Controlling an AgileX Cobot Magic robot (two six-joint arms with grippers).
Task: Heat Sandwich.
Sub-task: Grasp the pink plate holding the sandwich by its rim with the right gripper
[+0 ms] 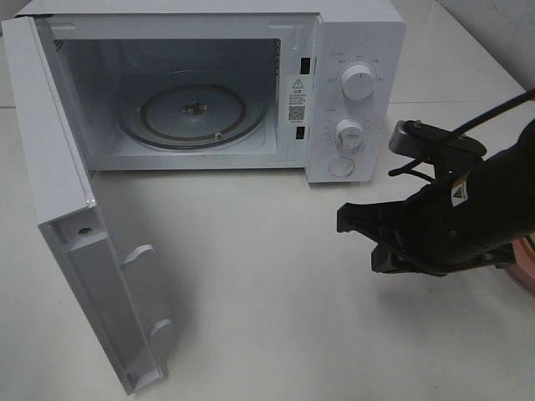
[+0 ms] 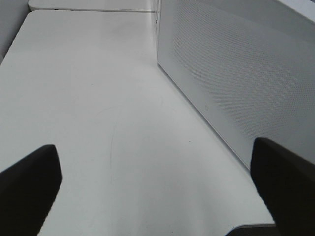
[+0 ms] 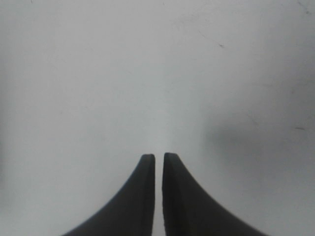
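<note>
The sandwich is out of view in every frame. A white microwave stands at the back of the table, its door swung wide to the left and its glass turntable bare. My right gripper hovers in front of the control panel, pointing left. In the right wrist view its fingertips are nearly together over bare table, with only a thin slit and nothing between them. My left gripper is open wide above the tabletop beside the microwave's perforated side wall, and it holds nothing.
A sliver of a pink plate shows at the right edge, mostly hidden behind my right arm. The microwave's two knobs and its round button face the front. The open door reaches almost to the table's front edge.
</note>
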